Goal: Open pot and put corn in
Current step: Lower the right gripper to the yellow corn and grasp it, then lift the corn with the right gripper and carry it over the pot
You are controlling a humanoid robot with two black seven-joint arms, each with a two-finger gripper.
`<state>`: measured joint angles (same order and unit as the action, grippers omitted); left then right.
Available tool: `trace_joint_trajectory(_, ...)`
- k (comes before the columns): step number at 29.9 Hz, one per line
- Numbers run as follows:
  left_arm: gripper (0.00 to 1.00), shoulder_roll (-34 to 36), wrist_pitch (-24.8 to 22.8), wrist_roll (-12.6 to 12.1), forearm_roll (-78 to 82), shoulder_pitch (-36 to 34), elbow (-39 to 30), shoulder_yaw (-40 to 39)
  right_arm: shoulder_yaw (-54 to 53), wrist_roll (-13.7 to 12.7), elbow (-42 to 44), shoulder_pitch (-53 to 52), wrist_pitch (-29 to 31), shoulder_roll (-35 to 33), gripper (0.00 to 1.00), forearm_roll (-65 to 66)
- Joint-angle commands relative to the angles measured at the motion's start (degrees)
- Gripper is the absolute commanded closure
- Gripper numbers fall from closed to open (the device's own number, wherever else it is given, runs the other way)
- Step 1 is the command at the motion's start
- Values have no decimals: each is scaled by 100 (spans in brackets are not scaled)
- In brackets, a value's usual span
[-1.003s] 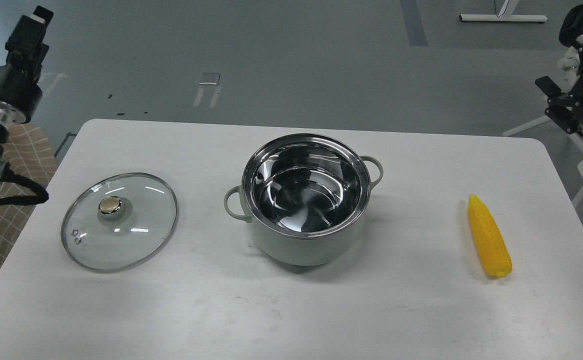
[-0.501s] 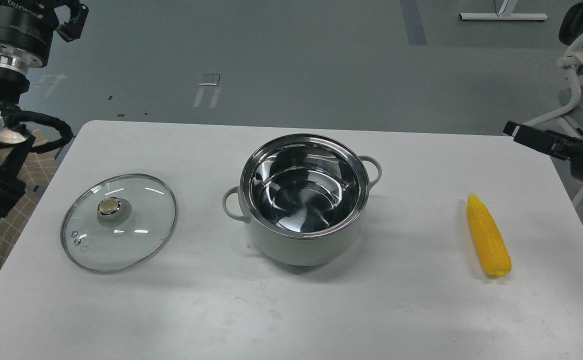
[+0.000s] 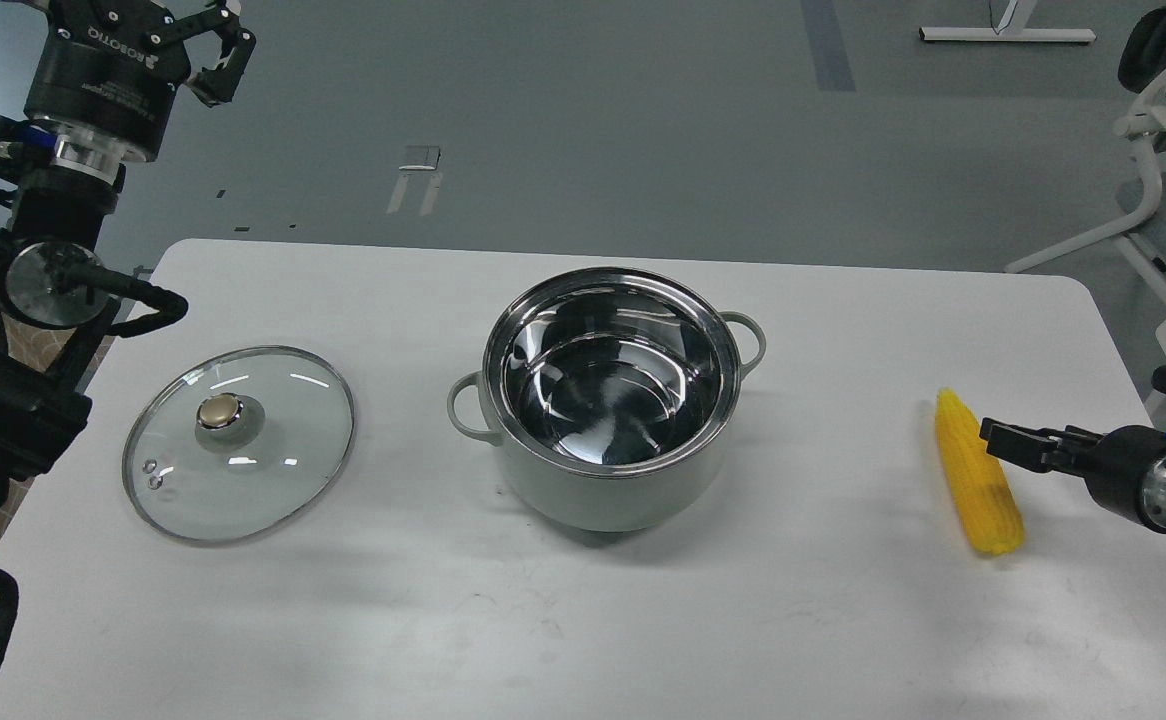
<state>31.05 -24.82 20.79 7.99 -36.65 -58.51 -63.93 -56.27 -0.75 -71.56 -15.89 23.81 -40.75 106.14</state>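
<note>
At the desk's right edge, the right end effector, its opening indiscernible, meets the corn for pickup; the pot stands uncovered at centre, the left end effector raised, open, empty.

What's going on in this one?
The pot stands open and empty mid-table, its glass lid lying flat on the table to its left. The corn lies on the table to the right, not yet picked up. The right gripper is low beside the corn's right side, pointing at it; whether it is touching or its fingers are open is unclear. The left gripper is raised, open and holding nothing, far left of the table.
</note>
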Motion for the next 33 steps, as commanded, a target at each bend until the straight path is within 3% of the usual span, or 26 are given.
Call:
trace_joint_trajectory(1, 2, 32, -14, -5, -8, 35, -20, -49, 28, -39, 203, -37, 1, 321, 14, 318)
trace_joint_trajectory(5, 2, 120, -14, 4, 1, 35, -20, -111, 46, -39, 335, -46, 1, 516, 20, 407)
trace_joint_trajectory(14, 2, 103, -5, 22, -8, 70, -11, -128, 55, -30, 344, -46, -8, 718, 22, 399)
trace_joint_trajectory(16, 2, 94, 3, 22, -8, 70, -11, -128, 55, -30, 327, -20, -8, 735, 29, 398)
trace_joint_trajectory(18, 2, 103, 12, 22, -8, 70, -2, -128, 46, -39, 301, -46, -8, 736, 53, 407)
trace_joint_trajectory(20, 2, 111, 12, 22, -8, 70, -2, -128, 46, -48, 300, -55, -8, 736, 68, 407)
trace_joint_trajectory(21, 2, 120, 12, 22, -8, 70, -2, -128, 46, -48, 300, -72, -8, 718, 81, 407)
trace_joint_trajectory(24, 2, 129, 30, 22, -17, 70, 7, -128, 37, -48, 257, -125, -8, 700, 98, 381)
trace_joint_trajectory(33, 2, 129, 65, 13, -17, 79, -11, -172, -445, -4, -314, -591, -52, 665, 100, 284)
